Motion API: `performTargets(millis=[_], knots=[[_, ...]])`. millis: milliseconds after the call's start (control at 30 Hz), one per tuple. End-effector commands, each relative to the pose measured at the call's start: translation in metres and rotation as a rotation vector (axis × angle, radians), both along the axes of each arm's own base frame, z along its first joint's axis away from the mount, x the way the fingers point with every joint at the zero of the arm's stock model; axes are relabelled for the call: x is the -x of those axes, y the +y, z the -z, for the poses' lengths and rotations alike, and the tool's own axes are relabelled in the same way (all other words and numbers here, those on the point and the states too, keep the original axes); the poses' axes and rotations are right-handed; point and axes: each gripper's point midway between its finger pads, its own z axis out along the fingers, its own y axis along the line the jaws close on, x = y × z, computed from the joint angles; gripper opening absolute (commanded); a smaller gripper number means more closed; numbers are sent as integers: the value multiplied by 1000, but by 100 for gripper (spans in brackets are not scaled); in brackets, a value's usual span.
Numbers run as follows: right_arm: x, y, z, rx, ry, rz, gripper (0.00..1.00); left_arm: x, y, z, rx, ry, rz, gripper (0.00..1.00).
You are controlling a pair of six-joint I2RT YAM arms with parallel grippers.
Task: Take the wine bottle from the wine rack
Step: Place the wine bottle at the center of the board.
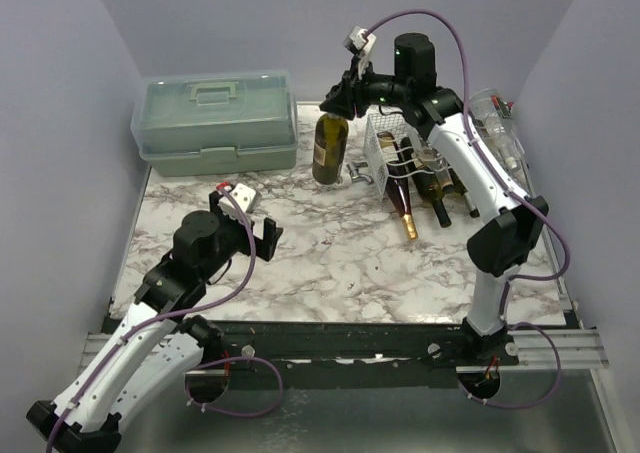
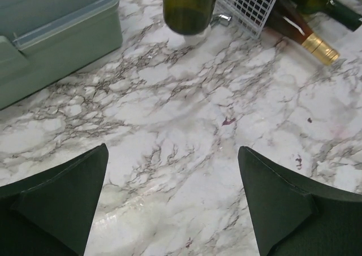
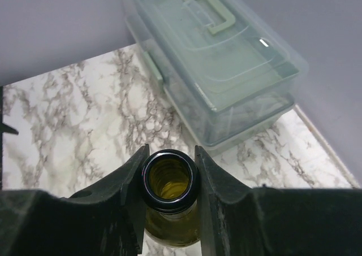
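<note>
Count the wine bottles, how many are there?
4 bottles: one upright, held by the right fingers beside the wine rack; three lying in it. The right arm may hide more.

left pincer [image 2: 172, 148] wide open, arm low | right pincer [image 3: 168, 154] clamped, arm stretched far forward

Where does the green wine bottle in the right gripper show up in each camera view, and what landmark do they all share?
Top external: wine bottle upper middle, upright, just left of the wine rack, neck in the right gripper.
Left wrist: top edge, centre; only its lower body shows.
Right wrist: bottom centre, open mouth seen from above, between the gripper's fingers.
Shared landmark: the pale green toolbox, in all three.
</note>
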Motion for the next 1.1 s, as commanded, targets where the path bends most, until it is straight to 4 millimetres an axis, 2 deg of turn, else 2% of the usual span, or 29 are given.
performTargets(millis=[0, 300, 567, 900, 1067], knots=[[-33, 3, -34, -54, -102, 102, 0, -7, 18, 15, -60, -60, -63, 99], [-89, 9, -27, -66, -161, 235, 0, -5, 33, 14, -52, -111, -120, 99], [-127, 15, 7, -42, -161, 313, 0, -8, 37, 14, -59, -114, -139, 99], [-143, 25, 35, -24, -150, 346, 1, -9, 37, 17, -61, -107, -133, 99], [-146, 27, 43, -12, -148, 357, 15, -9, 36, 16, -57, -108, -128, 99]])
